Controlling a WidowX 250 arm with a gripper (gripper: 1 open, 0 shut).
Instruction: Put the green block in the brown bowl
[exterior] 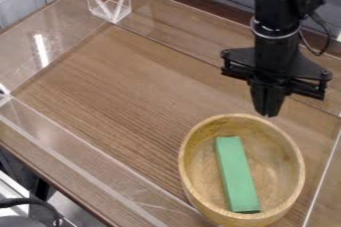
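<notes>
The green block (236,173) lies flat inside the brown bowl (196,171), a wide tan wooden bowl at the lower right of the table. My gripper (272,111) points straight down just above the bowl's far rim. Its black fingers are pressed together and hold nothing. The block and the gripper are apart.
A low clear plastic wall (40,136) runs around the wooden tabletop (120,82). A small clear bracket (108,4) stands at the back left corner. The black arm (282,12) rises at the upper right, with cables beside it.
</notes>
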